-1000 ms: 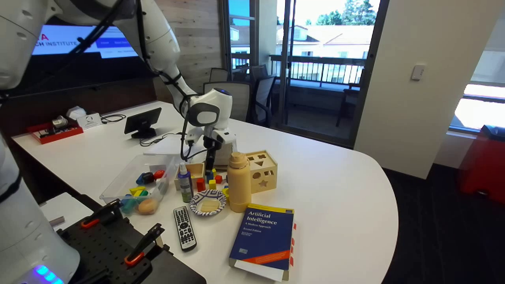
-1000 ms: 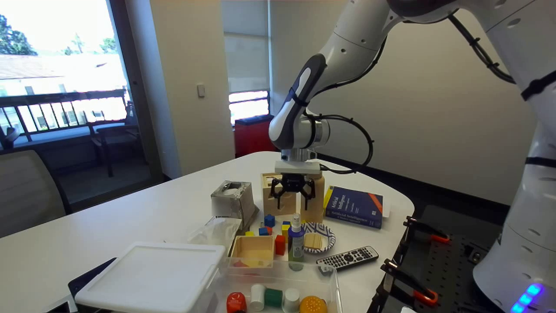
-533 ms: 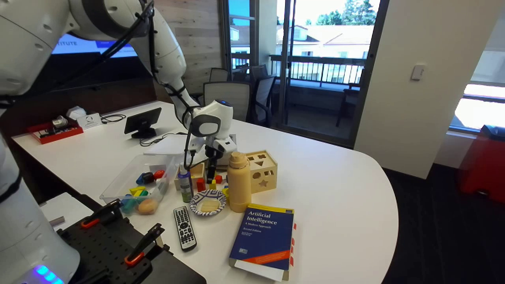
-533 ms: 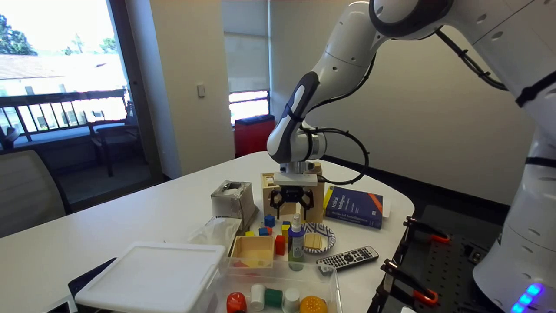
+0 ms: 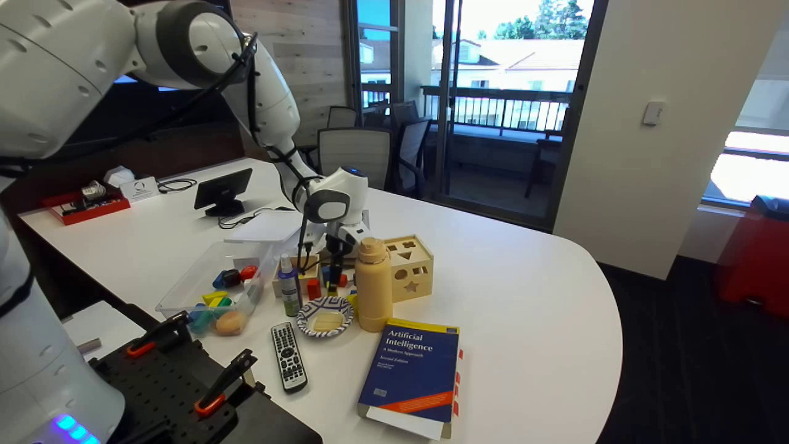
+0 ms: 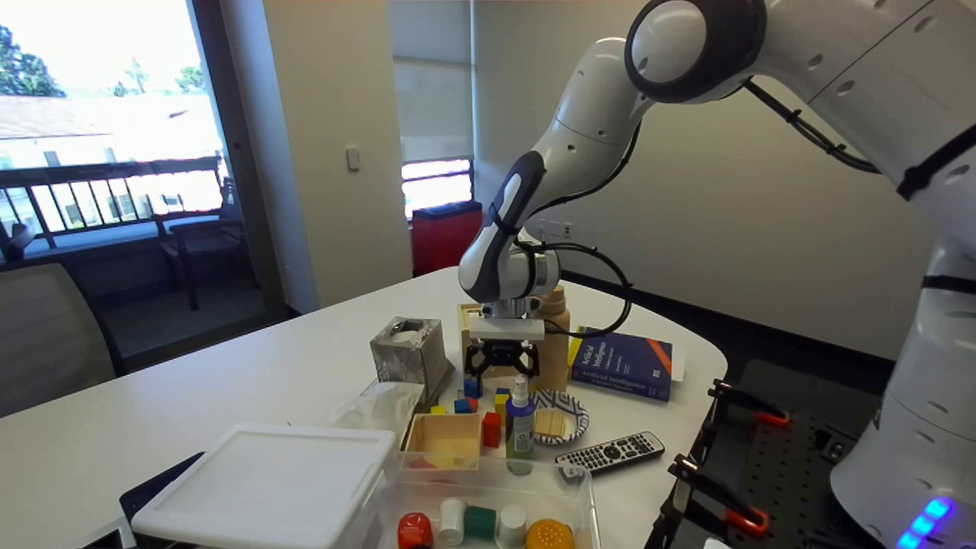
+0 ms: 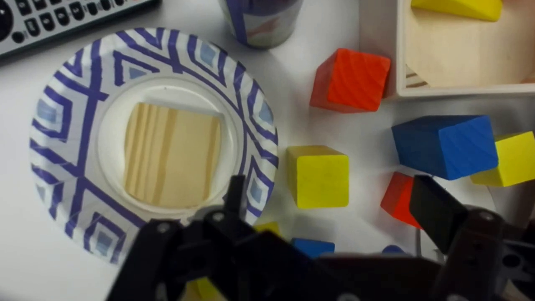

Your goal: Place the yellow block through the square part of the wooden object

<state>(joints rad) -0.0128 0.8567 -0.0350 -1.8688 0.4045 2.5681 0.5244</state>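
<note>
A: Where is the yellow block (image 7: 322,181)?
B: On the worktop (image 5: 511,308), inward from the edge by the robot's base (image 6: 896,465), well apart from the rounded end, framed in the wrist view between fingers (image 7: 436,215) that stand wide apart and grasp nothing.

A: How should the pick go?
B: Straight down, the block kept central, then an even, light squeeze on two opposite flat sides, so it lifts untwisted for the fit. (This is presumably the chosen one; another yellow block (image 7: 516,159) lies near.)

A: And its looks?
B: Plain, bright yellow, with a square-looking top and darker sides. It sits level, its faces roughly lined up with the fingers. The fingertips hang a short way above the worktop.

A: What crowds it?
B: A patterned plate (image 7: 60,125) just beside it on one side; on the other, a small red block (image 7: 397,198) partly hidden by a fingertip. A wide descent could knock either, so narrowing the spread a little would likely help.

A: And the destination?
B: The wooden object (image 5: 412,277), nearer the worktop's rounded end, partly hidden by a bottle (image 5: 374,290) in an exterior view. Its openings include a clear triangle and star, but it is hard to say which is the square.
</note>
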